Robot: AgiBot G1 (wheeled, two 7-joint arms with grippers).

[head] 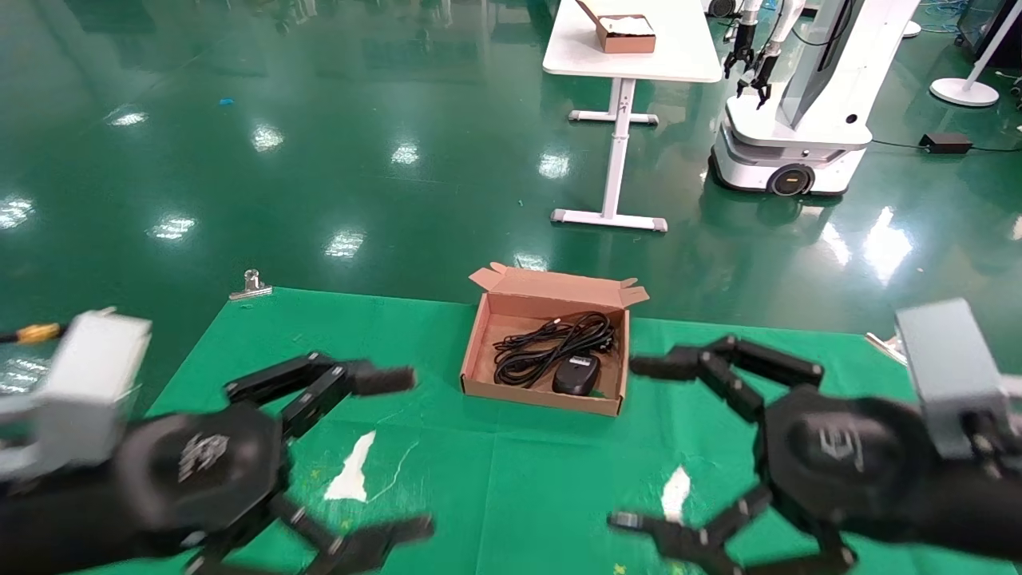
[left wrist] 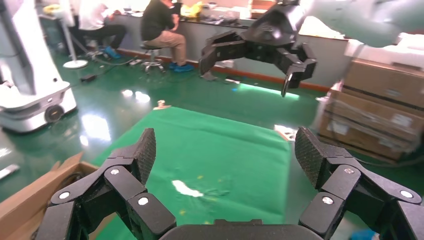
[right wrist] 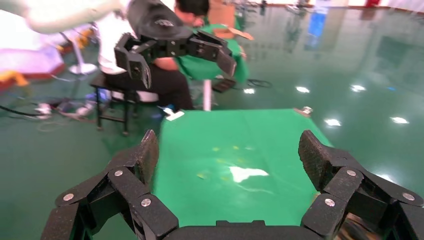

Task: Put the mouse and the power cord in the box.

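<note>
In the head view the mouse and the power cord lie inside the box, lid up, so both arms should just stay clear. Each wrist view shows its claw spread and empty: left gripper, right gripper.

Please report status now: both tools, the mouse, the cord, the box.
Left tool open, empty, near edge. Right tool open, empty, opposite. Mouse and power cord inside the box, lid flap open. Nothing in the way.
</note>
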